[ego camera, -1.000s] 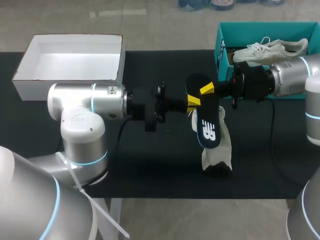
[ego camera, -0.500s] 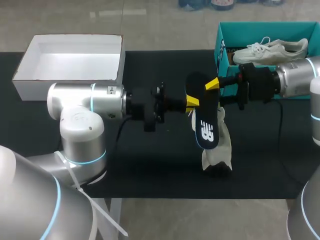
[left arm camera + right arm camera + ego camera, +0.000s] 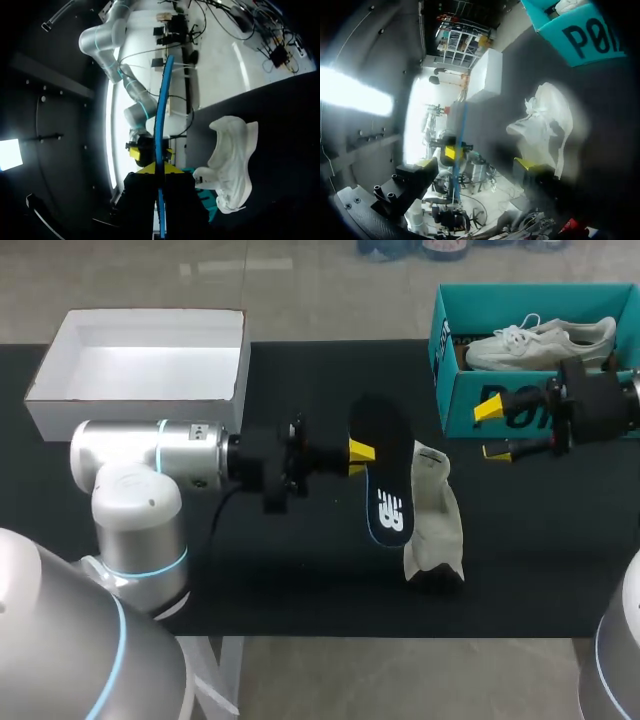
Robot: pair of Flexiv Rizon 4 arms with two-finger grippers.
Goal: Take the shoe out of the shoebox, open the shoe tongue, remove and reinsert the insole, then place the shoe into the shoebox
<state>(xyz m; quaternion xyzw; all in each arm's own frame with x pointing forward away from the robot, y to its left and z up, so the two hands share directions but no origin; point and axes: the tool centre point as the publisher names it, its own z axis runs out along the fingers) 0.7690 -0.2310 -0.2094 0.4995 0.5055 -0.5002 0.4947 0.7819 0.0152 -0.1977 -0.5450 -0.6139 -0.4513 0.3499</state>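
handing-over finished: right hand point(image 3: 492, 430) has let go of the insole point(image 3: 385, 475) and backed off toward the teal shoebox point(image 3: 455, 390), fingers wide, empty. left hand point(image 3: 358, 452) alone pinches the insole, now carried left, just beside the shoe point(image 3: 436, 525) lying on the worktop point(image 3: 300, 580). reinsertion likely next.

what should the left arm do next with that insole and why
Probably ease the insole toward the opening of the white shoe to reinsert it: the left hand is shut on the insole, the shoe lies just beside it, and the right hand is open, holding nothing.
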